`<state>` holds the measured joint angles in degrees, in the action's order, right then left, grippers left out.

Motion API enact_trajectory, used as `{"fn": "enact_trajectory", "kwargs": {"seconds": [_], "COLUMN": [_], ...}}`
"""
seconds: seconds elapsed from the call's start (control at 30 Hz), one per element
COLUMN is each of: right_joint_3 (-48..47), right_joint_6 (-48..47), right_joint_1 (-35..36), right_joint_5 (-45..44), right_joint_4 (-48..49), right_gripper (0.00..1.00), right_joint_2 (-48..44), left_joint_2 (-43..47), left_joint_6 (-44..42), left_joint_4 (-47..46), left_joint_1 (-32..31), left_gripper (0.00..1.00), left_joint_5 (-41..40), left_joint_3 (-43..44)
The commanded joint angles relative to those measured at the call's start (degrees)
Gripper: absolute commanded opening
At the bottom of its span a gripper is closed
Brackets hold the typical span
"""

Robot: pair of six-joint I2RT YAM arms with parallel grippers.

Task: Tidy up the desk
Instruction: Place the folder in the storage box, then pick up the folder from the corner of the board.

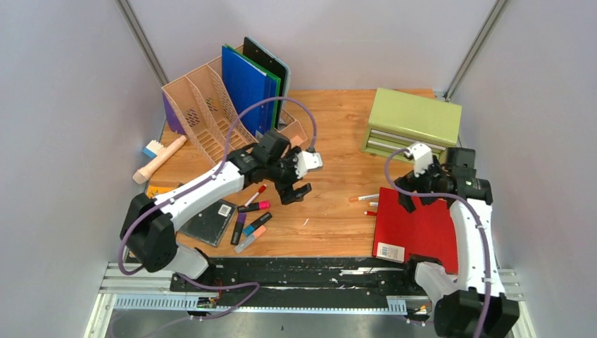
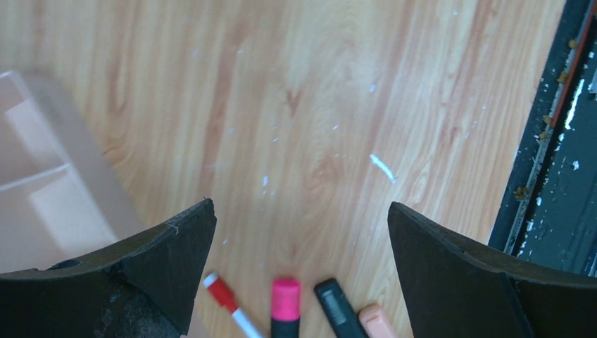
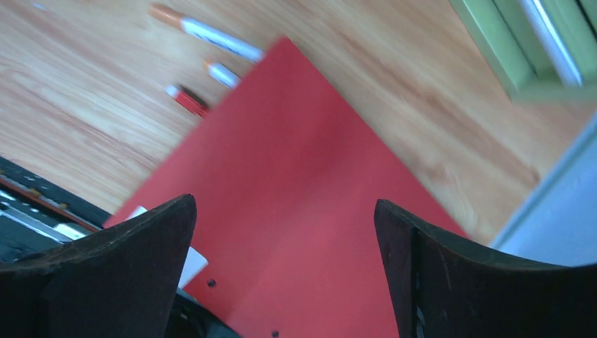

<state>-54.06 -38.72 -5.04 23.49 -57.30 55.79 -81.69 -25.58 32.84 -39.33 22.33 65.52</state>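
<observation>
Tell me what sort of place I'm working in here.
Most likely a robot test cell dressed as an office desk: plain grey walls box in a wooden desk holding a file rack, markers and a red folder.

The bench [image 1: 338,141] is a large rectangular top of light orange-brown wood grain. It lies flat, flecked with small white scuffs near its middle. A scuffed black metal rail [image 1: 296,271] runs along its 6 o'clock edge.
</observation>
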Motion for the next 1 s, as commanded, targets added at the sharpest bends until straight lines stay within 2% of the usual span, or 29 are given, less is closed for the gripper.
{"fn": "enact_trajectory", "kwargs": {"seconds": [0.0, 0.17, 0.43, 0.57, 0.97], "right_joint_3": [1.44, 1.79, 3.97, 4.93, 8.75], "right_joint_6": [-10.88, -21.32, -30.79, -32.36, -33.44], "right_joint_1": [-16.3, -35.55, -54.23, -58.47, -63.38], "right_joint_5": [-0.39, 1.69, -0.59, -1.42, -5.08], "right_joint_4": [-7.66, -12.54, -13.54, -12.88, -3.8], "right_gripper": [1.0, 1.0, 1.0, 1.0, 1.0], "right_joint_2": [-1.18, 3.54, 10.17, 13.95, 21.72], "left_joint_2": [-3.97, -8.85, -10.35, -10.18, -10.07], "left_joint_6": [-1.3, -0.91, -1.0, -0.89, -0.3], "left_joint_4": [-3.96, -5.56, -7.58, -8.41, -9.02], "left_joint_1": [-5.07, -8.9, -10.05, -10.06, -10.15], "left_gripper": [1.0, 1.0, 1.0, 1.0, 1.0], "left_joint_5": [-0.87, -1.38, -3.05, -3.35, -3.85], "left_joint_3": [1.66, 3.5, 3.27, 2.35, 1.75]}}
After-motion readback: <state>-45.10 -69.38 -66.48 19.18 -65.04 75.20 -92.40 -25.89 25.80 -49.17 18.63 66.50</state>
